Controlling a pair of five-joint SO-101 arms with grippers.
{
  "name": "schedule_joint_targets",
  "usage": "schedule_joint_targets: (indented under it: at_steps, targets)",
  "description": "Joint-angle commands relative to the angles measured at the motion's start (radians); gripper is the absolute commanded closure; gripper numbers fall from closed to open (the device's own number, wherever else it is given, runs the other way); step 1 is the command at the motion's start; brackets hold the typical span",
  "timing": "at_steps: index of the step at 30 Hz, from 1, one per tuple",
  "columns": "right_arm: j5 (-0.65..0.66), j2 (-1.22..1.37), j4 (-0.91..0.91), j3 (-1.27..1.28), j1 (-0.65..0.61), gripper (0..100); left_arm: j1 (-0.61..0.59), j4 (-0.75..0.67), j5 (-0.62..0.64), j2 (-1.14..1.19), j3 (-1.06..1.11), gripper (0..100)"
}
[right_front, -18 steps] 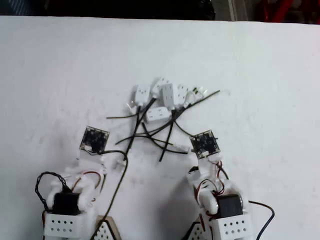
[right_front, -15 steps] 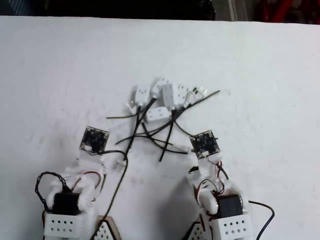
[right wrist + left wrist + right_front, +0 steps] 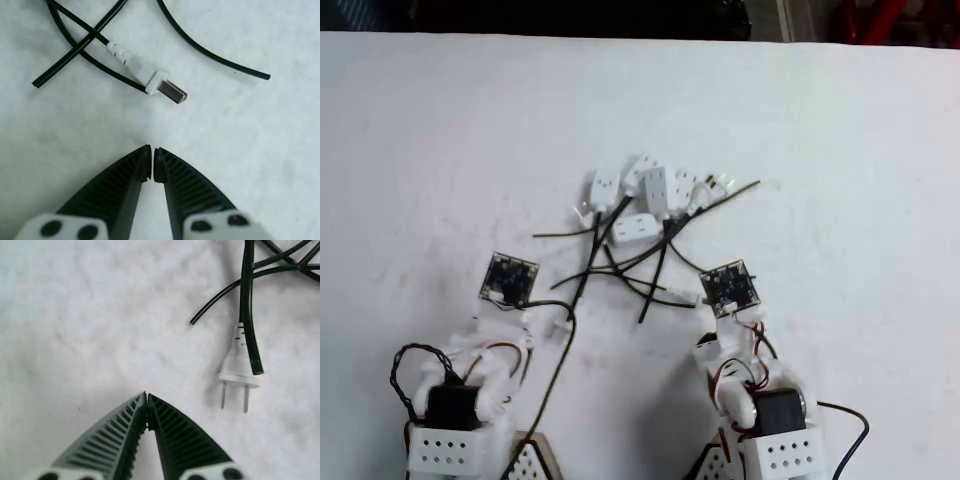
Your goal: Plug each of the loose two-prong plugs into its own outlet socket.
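My left pincer (image 3: 146,404) has its jaws together with the tips meeting. It holds nothing and touches nothing. My right pincer (image 3: 151,161) has its jaws all but together, with a hairline gap at the tips, and it also holds nothing.

Count of loose plugs near my arms: two.
- The first plug (image 3: 239,367) is white, with two prongs. It lies flat on the bench (image 3: 75,315) near the left pincer and apart from it, with a black cable across its body.
- The second plug (image 3: 145,74) is white and lies on its side edge near the right pincer, apart from it.

In the high view, the socket cluster (image 3: 640,195) sits just toward 12 o'clock from the bench centre. It appears to be about five white blocks, but I cannot tell the exact count. From the cluster, the first plug lies at 7 o'clock and the second at 5 o'clock. The cables (image 3: 620,270) are tangled between them, and I cannot tell how many there are.
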Motion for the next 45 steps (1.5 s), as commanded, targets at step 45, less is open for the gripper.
schedule_joint_targets:
  at_steps: [45]
  targets:
    - [0.000,-0.012,0.007,0.009,-0.102,98.1,-0.005,-0.037,-0.009,-0.008,-0.003,97]
